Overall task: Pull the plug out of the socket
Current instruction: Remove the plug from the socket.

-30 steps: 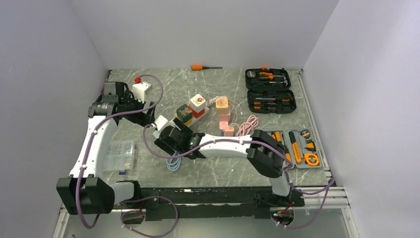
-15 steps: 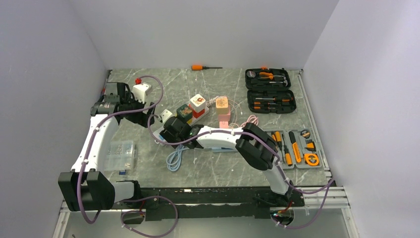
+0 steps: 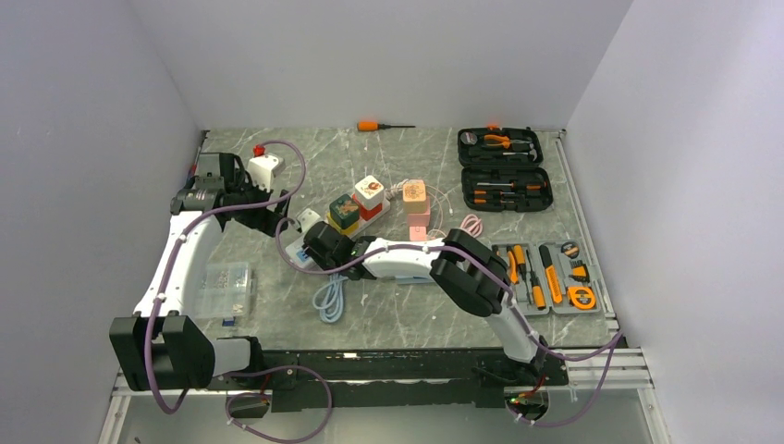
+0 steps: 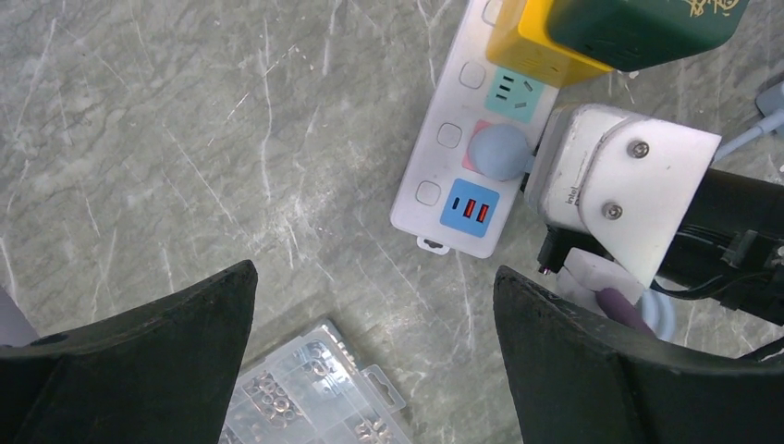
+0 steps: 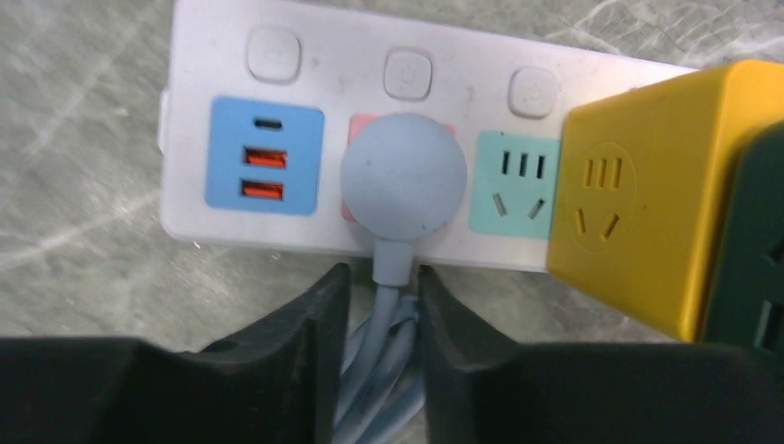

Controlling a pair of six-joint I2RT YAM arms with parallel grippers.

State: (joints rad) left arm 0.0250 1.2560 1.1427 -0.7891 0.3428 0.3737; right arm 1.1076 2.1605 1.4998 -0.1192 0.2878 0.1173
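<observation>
While the left gripper [image 3: 270, 215] hovers over the left part of the bench [image 3: 398, 310], the top view shows the right gripper [image 3: 312, 242] down at the near end of the white power strip [image 3: 298, 252], left of the bench's middle. From the left wrist, the left jaws gape wide with nothing between them, and the round blue plug [image 4: 499, 153] sits seated in the strip. From the right wrist, the fingers [image 5: 305, 324] closely flank the plug's cable [image 5: 393, 268] just below the plug; whether they pinch it, I cannot tell.
</observation>
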